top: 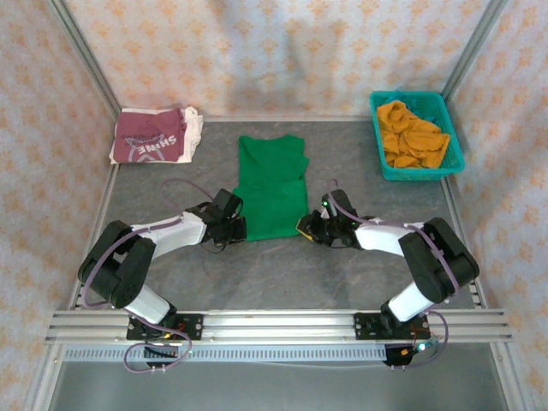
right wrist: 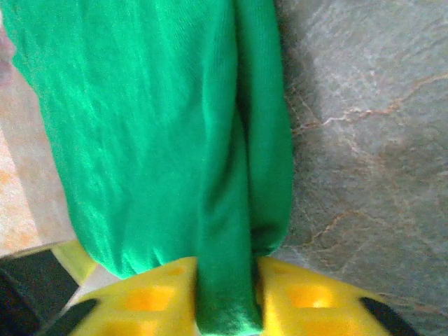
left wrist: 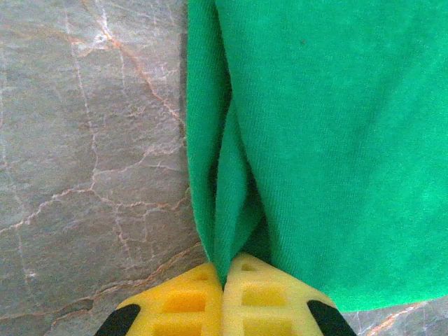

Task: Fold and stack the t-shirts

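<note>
"So, where does the green t-shirt (top: 272, 184) lie?" the first voice asks.

"Mid-table, folded into a long strip," the second answers. "Its long axis runs straight away from the arms, with the near hem towards them and the other end towards the back wall."

"And the grippers?"

"One is at each near corner. The left gripper (left wrist: 224, 273) is clenched, its yellow pads pressed together on a pinch of the hem's left corner. The right gripper (right wrist: 227, 287) has a fold of the right corner between its pads, which are still closing on it, so it isn't a grasp yet. Each arm is nearest its own corner."

"Which way would the next fold go?"

"By my judgement, along that long axis. The near hem would lift and travel forward over the strip, both corners level so the edge lands square."

"Is there room?"

"The grey table (top: 360, 282) lies bare on both sides of the strip. Past the far end there is a short bare stretch, then the wall. The maroon t-shirt (top: 154, 137), folded, sits at the far left, well apart. A teal basket (top: 424, 175) holding orange cloth (top: 411, 137) sits at the far right, also well apart. The strip's right edge bulges a little towards the far end."
</note>
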Tool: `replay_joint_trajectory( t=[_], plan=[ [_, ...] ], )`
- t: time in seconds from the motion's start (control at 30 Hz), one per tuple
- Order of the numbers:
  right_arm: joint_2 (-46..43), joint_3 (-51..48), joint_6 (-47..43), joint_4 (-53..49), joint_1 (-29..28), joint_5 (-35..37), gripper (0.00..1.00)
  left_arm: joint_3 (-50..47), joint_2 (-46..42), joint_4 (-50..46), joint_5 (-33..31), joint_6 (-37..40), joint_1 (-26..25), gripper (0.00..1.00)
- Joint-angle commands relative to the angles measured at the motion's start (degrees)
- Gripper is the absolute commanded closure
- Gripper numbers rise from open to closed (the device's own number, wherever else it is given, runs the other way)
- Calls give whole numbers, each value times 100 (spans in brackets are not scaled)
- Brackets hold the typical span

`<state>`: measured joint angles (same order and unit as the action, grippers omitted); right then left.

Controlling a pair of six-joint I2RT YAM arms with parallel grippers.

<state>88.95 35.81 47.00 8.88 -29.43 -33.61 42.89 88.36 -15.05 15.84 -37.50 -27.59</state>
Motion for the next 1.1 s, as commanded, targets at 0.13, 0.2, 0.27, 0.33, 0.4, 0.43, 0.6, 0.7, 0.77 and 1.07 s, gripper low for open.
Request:
replay_joint_trajectory(
  t=[0.13, 0.2, 0.27, 0.33, 0.4, 0.43, 0.6, 0.7, 0.77, 1.07],
  plan=[
    [-246, 198, -260, -417, -10, 443, 100, -243, -396, -243, -306, 90, 120, 100],
    [-341, 166, -400, -519, -12, 446, 100, -296, -510, -270, -318, 141, 162, 100],
    [-404, 38, -534, -519, -10, 335, 100, -372, -597, -236, -246, 226, 168, 100],
    [-525, -171, -614, -438, -23, 177, 100, -388, -658, -342, -176, 393, 135, 100],
    [-736, -376, -691, -581, -81, 175, 100, -339, -753, -653, -203, 613, 46, 100],
    [-876, -459, -750, -711, -141, 178, 100, -326, -851, -847, -217, 655, -13, 100],
    [-1729, -528, -849, -1435, -641, 306, 100, -387, -1709, -1472, 297, 774, -176, 100],
    [-2251, -417, -606, -1784, -696, 663, 100, -265, -2286, -1631, 646, 731, -178, 100],
    [-2471, -235, -511, -1829, -696, 851, 100, 40, -2397, -1747, 819, 858, -183, 100],
    [-2142, 1816, -1143, -2925, -54, 1733, 100, 1763, -1710, -1816, 922, 1043, 559, 100]
  ],
)
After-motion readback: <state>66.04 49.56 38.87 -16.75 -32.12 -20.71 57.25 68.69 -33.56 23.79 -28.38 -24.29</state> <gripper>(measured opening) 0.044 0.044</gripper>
